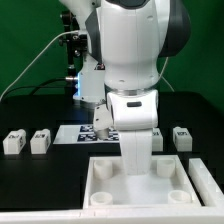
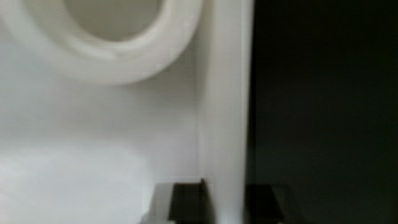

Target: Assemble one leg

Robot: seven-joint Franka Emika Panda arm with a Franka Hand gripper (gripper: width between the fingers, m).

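The large white tray (image 1: 100,180) with round corner sockets lies at the front of the table. My gripper (image 1: 135,163) reaches straight down onto the tray's far wall. In the wrist view its dark fingertips (image 2: 189,206) stand on either side of the thin white tray wall (image 2: 224,110), pressed against it, so my gripper (image 2: 231,206) is shut on that wall. A round socket (image 2: 125,45) shows just inside the wall. Two legs (image 1: 12,142) (image 1: 40,141) stand on the exterior view's left and two legs (image 1: 181,137) on its right, all apart from the gripper.
The marker board (image 1: 72,132) lies flat behind the tray, partly hidden by the arm. A black table (image 1: 30,110) and a green backdrop lie beyond. Cables hang behind the arm at the upper left.
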